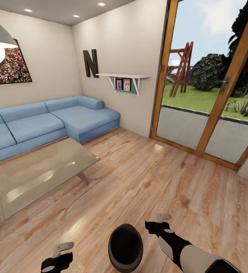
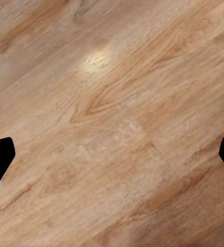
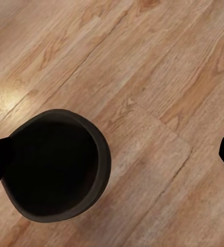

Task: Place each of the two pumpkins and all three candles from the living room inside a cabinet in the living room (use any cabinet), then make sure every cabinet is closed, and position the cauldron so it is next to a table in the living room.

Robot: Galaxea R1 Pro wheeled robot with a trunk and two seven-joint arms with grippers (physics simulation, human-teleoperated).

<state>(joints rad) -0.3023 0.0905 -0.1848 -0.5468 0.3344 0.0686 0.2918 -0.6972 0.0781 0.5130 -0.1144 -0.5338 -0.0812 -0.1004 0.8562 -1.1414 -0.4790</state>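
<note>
One cauldron [image 1: 125, 248] on plank floor [image 1: 169, 178].

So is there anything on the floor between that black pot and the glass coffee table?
Nothing visible. The cauldron sits between the two arms, and only bare wood floor lies between it and the coffee table up ahead on the left.
</note>
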